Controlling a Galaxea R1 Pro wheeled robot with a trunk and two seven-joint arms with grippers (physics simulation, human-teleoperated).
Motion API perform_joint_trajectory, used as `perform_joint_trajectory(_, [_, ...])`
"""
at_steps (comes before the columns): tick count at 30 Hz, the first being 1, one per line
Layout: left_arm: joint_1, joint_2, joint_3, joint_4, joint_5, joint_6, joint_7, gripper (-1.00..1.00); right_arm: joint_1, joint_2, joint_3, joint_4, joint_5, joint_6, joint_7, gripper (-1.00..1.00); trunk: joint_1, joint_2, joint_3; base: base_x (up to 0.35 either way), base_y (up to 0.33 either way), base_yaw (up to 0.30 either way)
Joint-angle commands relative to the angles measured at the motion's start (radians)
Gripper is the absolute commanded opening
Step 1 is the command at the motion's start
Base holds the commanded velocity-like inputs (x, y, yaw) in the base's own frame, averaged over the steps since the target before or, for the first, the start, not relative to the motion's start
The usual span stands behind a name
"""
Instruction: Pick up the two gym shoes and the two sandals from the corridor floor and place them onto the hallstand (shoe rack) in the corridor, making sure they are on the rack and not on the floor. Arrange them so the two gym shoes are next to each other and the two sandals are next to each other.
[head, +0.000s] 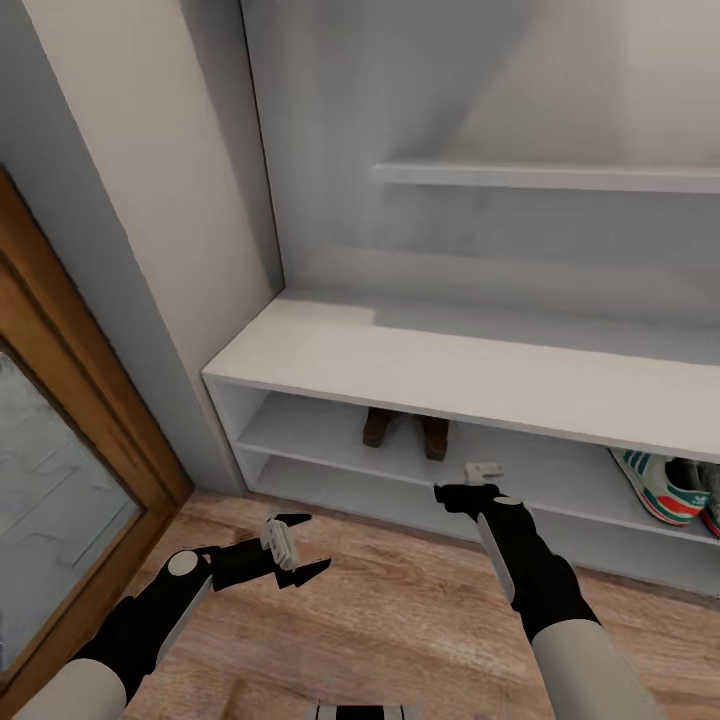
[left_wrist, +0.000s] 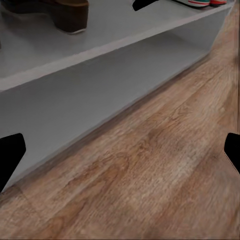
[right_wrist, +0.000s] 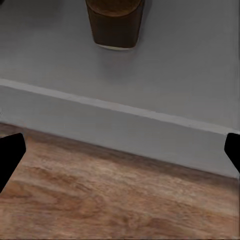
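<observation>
Two dark brown sandals (head: 408, 430) stand side by side on the upper shelf row of the pale grey hallstand (head: 420, 372). One sandal (right_wrist: 115, 22) shows close in the right wrist view, another sandal (left_wrist: 60, 12) in the left wrist view. Two gym shoes (head: 668, 484), off-white with green stripes and red-orange patches, sit together at the right end of the same shelf. My right gripper (head: 470, 482) hangs open just in front of the shelf edge near the sandals, holding nothing. My left gripper (head: 295, 548) is open and empty above the corridor floor (head: 390, 610).
A wood-framed door with clear glass (head: 60, 500) stands at the left. A grey wall corner (head: 190, 300) borders the hallstand's left end. A floating shelf (head: 550, 178) hangs above the bench top.
</observation>
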Motion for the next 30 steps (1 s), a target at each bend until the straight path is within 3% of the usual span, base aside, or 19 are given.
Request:
perform_joint_trajectory(1, [-0.001, 0.001, -0.004, 0.001, 0.006, -0.003, 0.000, 1.00, 0.000, 0.001, -0.001, -0.001, 0.004, 0.005, 0.000, 1.00, -0.001, 0.000, -0.001, -0.320, 0.000, 0.000])
perform_joint_trajectory(19, [-0.001, 0.002, -0.004, 0.001, 0.006, -0.003, 0.000, 1.00, 0.000, 0.001, -0.001, -0.003, 0.003, 0.005, 0.003, 1.00, -0.001, 0.000, -0.001, -0.298, 0.000, 0.000])
perform_joint_trajectory(27, [-0.001, 0.002, -0.004, 0.000, 0.006, -0.003, 0.000, 1.00, 0.000, 0.000, -0.001, -0.003, 0.004, 0.005, 0.003, 1.00, -0.001, 0.000, -0.001, -0.122, 0.000, 0.000])
perform_joint_trajectory(30, [-0.001, 0.003, -0.002, 0.001, 0.005, -0.003, 0.000, 1.00, 0.000, 0.000, -0.034, -0.004, 0.003, 0.005, 0.005, 1.00, -0.001, 0.000, -0.001, -0.003, 0.000, 0.000])
